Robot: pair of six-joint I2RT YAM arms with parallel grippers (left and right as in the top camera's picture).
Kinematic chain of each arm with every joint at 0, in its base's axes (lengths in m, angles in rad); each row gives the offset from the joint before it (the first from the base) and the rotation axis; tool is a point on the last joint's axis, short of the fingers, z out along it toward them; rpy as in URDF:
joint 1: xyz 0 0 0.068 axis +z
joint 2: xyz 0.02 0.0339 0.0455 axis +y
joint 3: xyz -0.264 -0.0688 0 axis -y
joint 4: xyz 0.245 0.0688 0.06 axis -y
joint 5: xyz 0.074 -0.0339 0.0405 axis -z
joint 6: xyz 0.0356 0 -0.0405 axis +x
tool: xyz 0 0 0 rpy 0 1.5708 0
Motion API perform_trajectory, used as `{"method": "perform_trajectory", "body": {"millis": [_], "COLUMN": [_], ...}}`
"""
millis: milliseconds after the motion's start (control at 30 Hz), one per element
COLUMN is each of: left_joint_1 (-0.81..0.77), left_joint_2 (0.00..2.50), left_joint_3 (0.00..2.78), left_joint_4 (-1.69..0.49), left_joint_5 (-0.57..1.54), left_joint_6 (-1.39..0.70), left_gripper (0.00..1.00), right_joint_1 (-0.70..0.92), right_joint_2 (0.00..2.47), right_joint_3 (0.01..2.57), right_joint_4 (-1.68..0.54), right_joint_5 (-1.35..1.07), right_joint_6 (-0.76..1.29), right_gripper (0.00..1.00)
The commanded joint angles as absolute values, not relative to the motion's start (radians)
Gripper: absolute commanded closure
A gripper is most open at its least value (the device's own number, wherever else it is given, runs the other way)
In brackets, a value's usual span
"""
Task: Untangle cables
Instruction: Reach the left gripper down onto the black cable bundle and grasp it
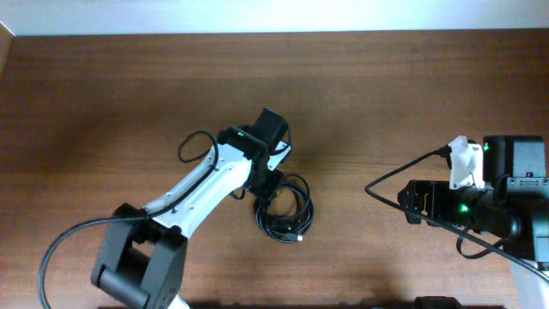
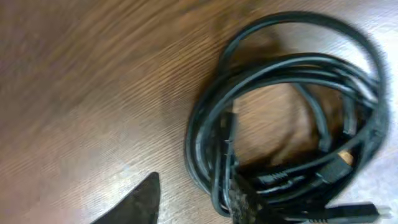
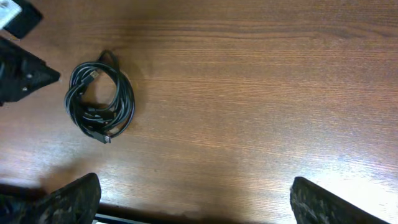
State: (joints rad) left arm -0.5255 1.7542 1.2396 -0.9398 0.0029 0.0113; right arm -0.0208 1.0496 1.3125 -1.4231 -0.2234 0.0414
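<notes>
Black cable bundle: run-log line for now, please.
coiled black cable bundle: tangled, on wooden table | left gripper: at bundle's edge, state unclear | right gripper: open, empty, away

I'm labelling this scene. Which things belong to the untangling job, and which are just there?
Job: cables, looped in one bundle; left gripper beside them; right gripper, open, well away.
Just there: table; thick cords on the arms.
</notes>
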Motion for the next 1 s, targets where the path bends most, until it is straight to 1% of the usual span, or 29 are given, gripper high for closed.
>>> {"method": "perform_trajectory", "body": {"millis": [0,100,167,200,267,333,367,433,500,600,700,800,867,933,967], "left_joint_1": [-0.551,-0.617,-0.694,-0.727,-0.799,-0.833,-0.844,-0.835,-0.794,-0.758,-0.758,-0.758,-0.746,-0.719,-0.701], "left_joint_2": [1.752,1.752,1.752,1.752,1.752,1.752,1.752,1.752,1.752,1.752,1.752,1.752,1.752,1.752,1.752], "left_joint_3": [1.228,1.211,1.211,1.211,1.211,1.21,1.209,1.184,1.142,1.123,1.098,1.048,1.022,1.022,1.029], "left_joint_4": [-0.945,-0.979,-1.012,-1.026,-1.061,-1.084,-1.086,-1.053,-0.984,-0.881,-0.754,-0.705,-0.713,-0.723,-0.739], "left_joint_5": [0.038,0.096,0.112,0.108,0.006,-0.086,-0.187,-0.3,-0.318,-0.192,-0.12,-0.118,-0.103,-0.083,-0.082], "left_joint_6": [-0.131,-0.173,-0.233,-0.244,-0.3,-0.301,-0.302,-0.302,-0.299,-0.36,-0.421,-0.505,-0.482,-0.378,-0.36], "left_gripper": [0.67,0.67,0.68,0.71,0.72,0.69,0.68,0.66,0.66,0.66,0.62,0.61,0.59,0.59,0.59], "right_joint_1": [-0.024,-0.024,-0.024,-0.024,-0.024,-0.024,-0.024,-0.024,-0.023,-0.024,-0.023,-0.024,-0.024,-0.024,-0.024], "right_joint_2": [1.047,1.047,1.047,1.047,1.047,1.047,1.047,1.044,1.039,1.039,1.039,1.039,1.039,1.039,1.039], "right_joint_3": [1.31,1.279,1.232,1.216,1.199,1.198,1.198,1.198,1.199,1.198,1.198,1.198,1.198,1.198,1.198], "right_joint_4": [-1.425,-1.422,-1.408,-1.399,-1.39,-1.389,-1.391,-1.395,-1.399,-1.399,-1.406,-1.411,-1.411,-1.411,-1.411], "right_joint_5": [-0.205,-0.205,-0.205,-0.205,-0.201,-0.197,-0.197,-0.198,-0.198,-0.198,-0.198,-0.198,-0.198,-0.198,-0.198], "right_joint_6": [0.03,0.03,0.03,0.03,0.03,0.03,0.03,0.022,0.022,0.022,0.022,0.022,0.022,0.022,0.022], "right_gripper": [0.03,0.04,0.04,0.03,0.03,0.03,0.04,0.04,0.03,0.03,0.03,0.03,0.03,0.03,0.03]}}
